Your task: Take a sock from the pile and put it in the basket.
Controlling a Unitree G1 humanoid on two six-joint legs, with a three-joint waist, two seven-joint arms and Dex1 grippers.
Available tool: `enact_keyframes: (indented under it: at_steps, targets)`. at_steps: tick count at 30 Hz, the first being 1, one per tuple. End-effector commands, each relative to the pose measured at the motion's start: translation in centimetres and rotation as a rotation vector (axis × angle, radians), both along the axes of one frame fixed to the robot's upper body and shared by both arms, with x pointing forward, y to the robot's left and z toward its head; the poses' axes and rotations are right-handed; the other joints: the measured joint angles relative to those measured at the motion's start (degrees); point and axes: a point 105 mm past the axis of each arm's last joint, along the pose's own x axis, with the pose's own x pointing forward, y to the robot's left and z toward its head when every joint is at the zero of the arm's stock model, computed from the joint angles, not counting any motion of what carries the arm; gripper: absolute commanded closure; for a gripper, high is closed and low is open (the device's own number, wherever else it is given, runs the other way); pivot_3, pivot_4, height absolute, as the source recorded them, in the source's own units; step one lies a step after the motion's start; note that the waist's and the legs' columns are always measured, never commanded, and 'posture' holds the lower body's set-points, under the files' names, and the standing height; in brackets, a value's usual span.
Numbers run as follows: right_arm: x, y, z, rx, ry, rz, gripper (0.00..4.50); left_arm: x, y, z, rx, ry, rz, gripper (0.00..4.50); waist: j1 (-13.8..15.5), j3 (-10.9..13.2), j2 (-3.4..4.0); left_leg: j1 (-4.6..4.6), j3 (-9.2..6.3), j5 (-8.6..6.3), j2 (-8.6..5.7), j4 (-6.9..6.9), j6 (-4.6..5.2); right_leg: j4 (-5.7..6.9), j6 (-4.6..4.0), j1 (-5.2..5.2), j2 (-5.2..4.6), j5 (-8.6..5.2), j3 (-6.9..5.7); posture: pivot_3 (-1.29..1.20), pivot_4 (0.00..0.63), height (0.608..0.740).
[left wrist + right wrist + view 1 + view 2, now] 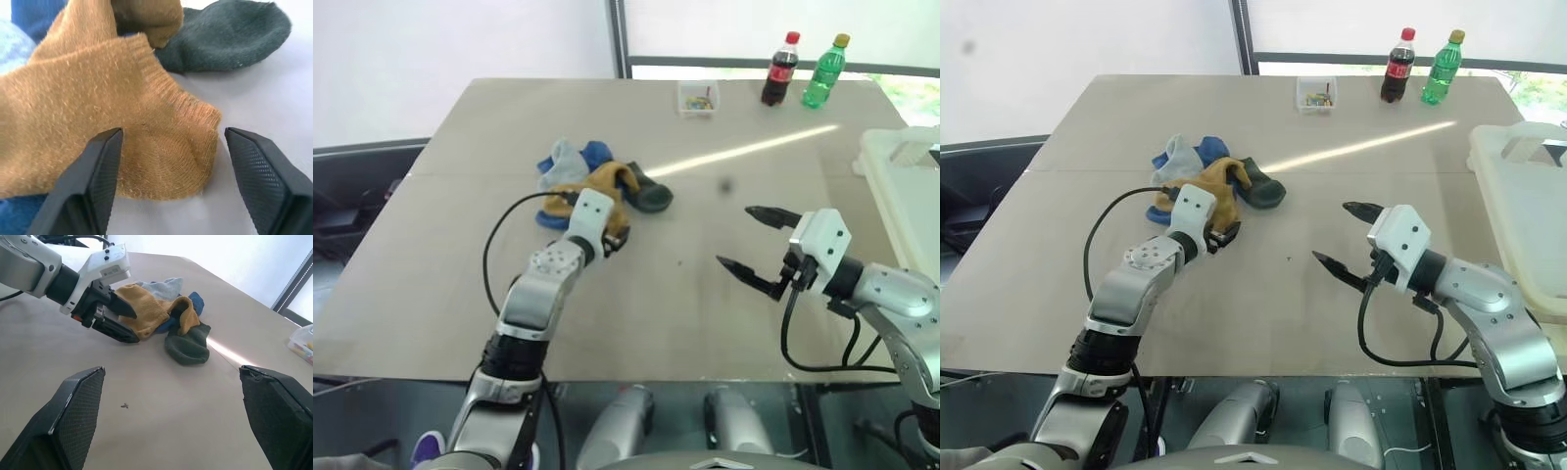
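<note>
Left wrist view gives you the best read: the left gripper [168, 181] stands with its two black fingers apart, straddling the near end of the mustard sock [98, 122], clamped on nothing yet. One finger presses against the knit; the other stands clear of it over bare table.

The sock looks light, soft and floppy, so expect it to fold and trail rather than hold any shape. I'd judge the ribbed cuff or the bunched toe between the fingers the best hold, since a thick fold gives more to bite than a single flat layer. Mind that it overlaps its neighbours and may drag one along.

The pile [592, 181] lies left of the table's [705, 304] middle, with the dark green sock [651, 191] at its right edge and the blue and grey ones on the far left. The basket [901, 196] sits at the right edge, well apart from the pile.

Your right gripper [749, 240] hangs over bare table to the right, fingers spread wide and empty.
</note>
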Motion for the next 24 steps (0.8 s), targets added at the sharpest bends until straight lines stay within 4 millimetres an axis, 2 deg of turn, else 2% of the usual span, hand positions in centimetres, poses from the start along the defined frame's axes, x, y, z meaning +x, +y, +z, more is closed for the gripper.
enact_keyframes:
  at_steps: [1, 7, 10, 13, 15, 24]
  targets:
    - [-0.3, 0.6, 1.1, 0.005, -0.062, 0.031, 0.0, -0.2, -1.3, 1.5, 0.034, -0.073, -0.048, 1.27, -0.02, 0.0, 0.0, 0.0, 0.0, 0.0, 0.0, 0.0, 0.0, 0.0, 0.0, 0.0, 0.0, 0.0, 0.0, 0.0, 0.15, 0.739]
    - [-0.4, 0.6, 0.9, -0.001, -0.059, 0.034, 0.0, 0.0, -1.2, 0.6, 0.063, -0.054, -0.025, 1.27, -0.05, 0.0, 0.0, 0.0, 0.0, 0.0, 0.0, 0.0, 0.0, 0.0, 0.0, 0.0, 0.01, 0.0, 0.0, 0.0, 0.15, 0.739]
    - [-0.4, 0.4, 0.9, -0.006, -0.057, 0.032, 0.0, 0.4, -1.1, -0.2, 0.061, -0.027, 0.003, 2.16, 0.01, 0.0, 0.0, 0.0, 0.0, 0.0, 0.0, 0.01, 0.0, 0.0, 0.0, 0.01, 0.01, 0.0, 0.0, 0.0, 0.15, 0.739]
    - [-0.4, 0.3, 1.0, -0.008, -0.058, 0.03, 0.0, 0.5, -1.3, -0.4, 0.057, -0.026, -0.002, 3.6, -0.01, 0.0, 0.0, 0.01, -0.01, -0.01, 0.0, 0.04, 0.01, 0.0, 0.01, 0.04, 0.0, 0.0, -0.02, 0.0, 0.15, 0.739]
    - [-0.4, 0.2, 1.0, -0.01, -0.058, 0.029, 0.0, 0.6, -1.5, -0.4, 0.054, -0.028, -0.004, 4.37, 0.0, 0.0, 0.0, 0.02, -0.01, -0.03, 0.0, 0.04, 0.04, 0.01, 0.01, 0.04, 0.0, 0.0, -0.01, 0.0, 0.15, 0.739]
    - [-0.5, 0.1, 1.0, -0.012, -0.06, 0.022, 0.0, 0.1, -0.7, 0.0, 0.011, -0.022, -0.006, 4.37, -0.02, -0.01, 0.0, 0.02, -0.02, -0.03, 0.0, 0.07, 0.05, 0.01, 0.02, 0.06, 0.0, 0.01, -0.03, 0.0, 0.15, 0.739]
